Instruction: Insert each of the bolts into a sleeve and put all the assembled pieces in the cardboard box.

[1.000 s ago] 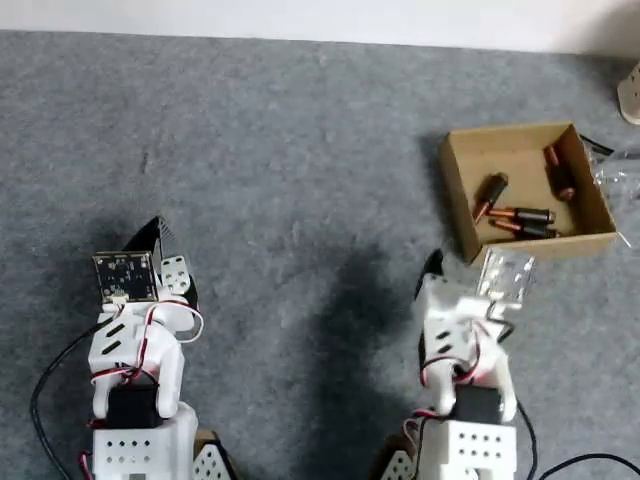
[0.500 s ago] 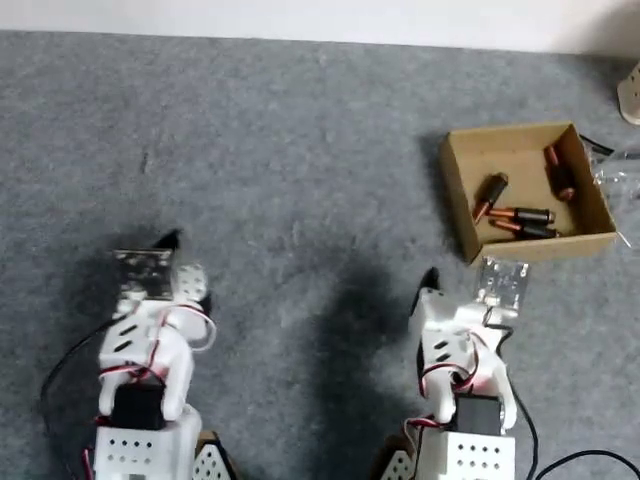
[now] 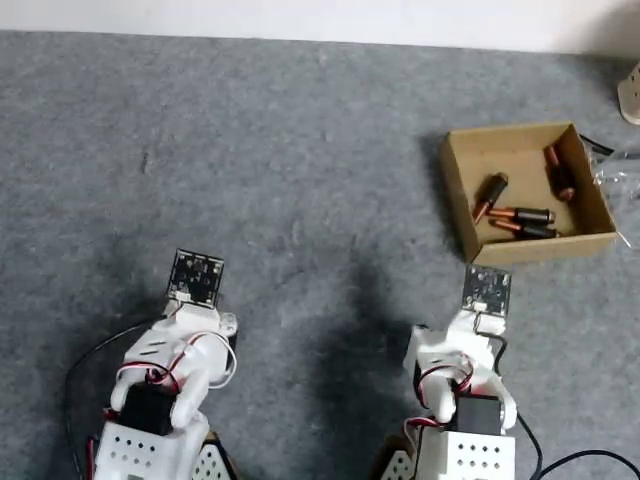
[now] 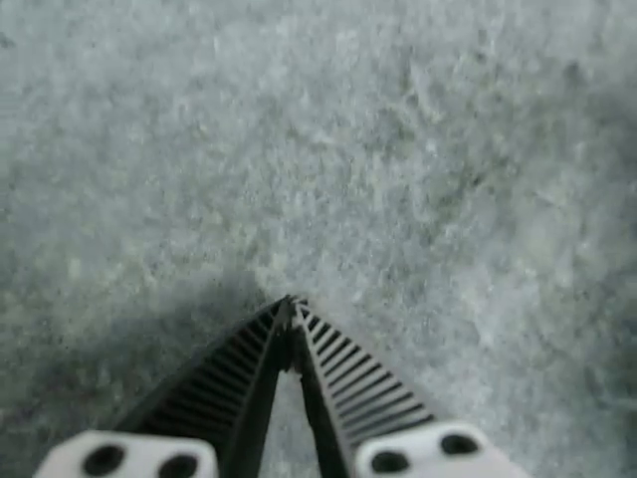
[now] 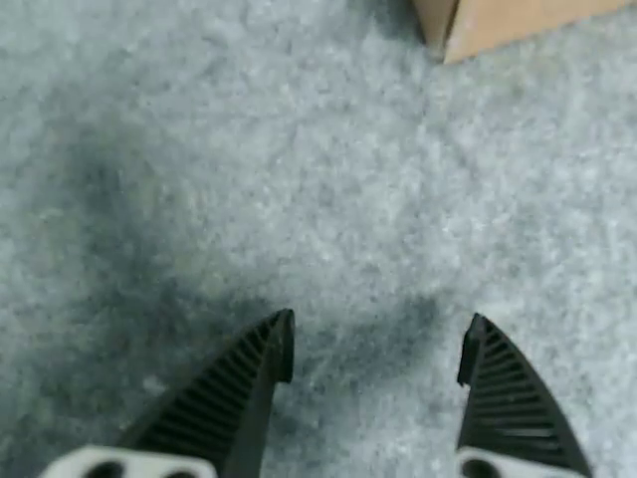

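The cardboard box (image 3: 586, 198) stands on the grey carpet at the right, with several copper and black bolt-and-sleeve pieces (image 3: 520, 216) lying inside. One corner of the box (image 5: 488, 25) appears in the right wrist view. My left gripper (image 4: 291, 311) is shut with its black ribbed fingertips touching, nothing between them, just above bare carpet. My right gripper (image 5: 378, 349) is open and empty over carpet, a short way in front of the box. Both arms are folded back near the front edge, the left arm (image 3: 165, 375) and the right arm (image 3: 460, 375).
Grey carpet (image 3: 300, 150) covers the table. A white object (image 3: 630, 95) and some clear plastic (image 3: 620, 170) lie at the far right edge beyond the box. A pale wall strip runs along the back.
Both arms have drawn back toward their bases and folded down. The left wrist camera board has shifted to the right, the right one slightly left and nearer the front edge. The box and its pieces have not moved.
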